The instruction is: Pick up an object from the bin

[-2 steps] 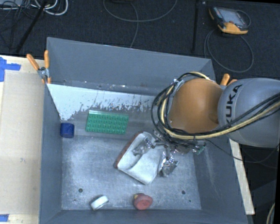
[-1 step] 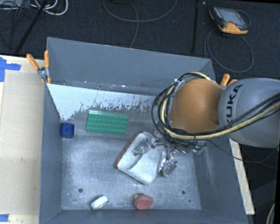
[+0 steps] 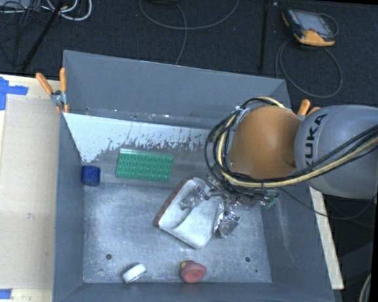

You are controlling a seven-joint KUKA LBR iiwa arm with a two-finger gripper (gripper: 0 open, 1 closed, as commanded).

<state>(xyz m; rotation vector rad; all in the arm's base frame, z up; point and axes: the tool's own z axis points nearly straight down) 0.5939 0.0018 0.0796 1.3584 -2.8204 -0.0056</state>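
— Grey metal all round: the bin [image 3: 168,92] has sloping walls and a speckled, scuffed floor, and past its far rim lies dark carpet with cables. What is the arm doing?

— The arm [image 3: 347,151] comes in from the right, its orange cover [image 3: 262,143] wrapped in black and yellow cables. The hand [image 3: 210,211] is low in the middle of the bin, right of centre, down on a flat white pack [image 3: 192,231].

— Open or closed?

— I cannot tell; the metal parts under the cover blur together against the white surface, and I cannot say whether the pack is gripped.

— How does that pack lie?

— It lies slanted on the floor, with a brownish edge along its left side. Its near corner points toward the front wall.

— And the rest?

— A green studded plate [image 3: 144,165] lies flat near the back wall, left of the hand and apart from the pack. A small blue block [image 3: 91,174] sits just left of the plate, close to the left wall. Near the front wall are a reddish rounded lump [image 3: 193,271], just below the pack's near corner, and a little white roll [image 3: 133,272] further left. The two are apart from each other.
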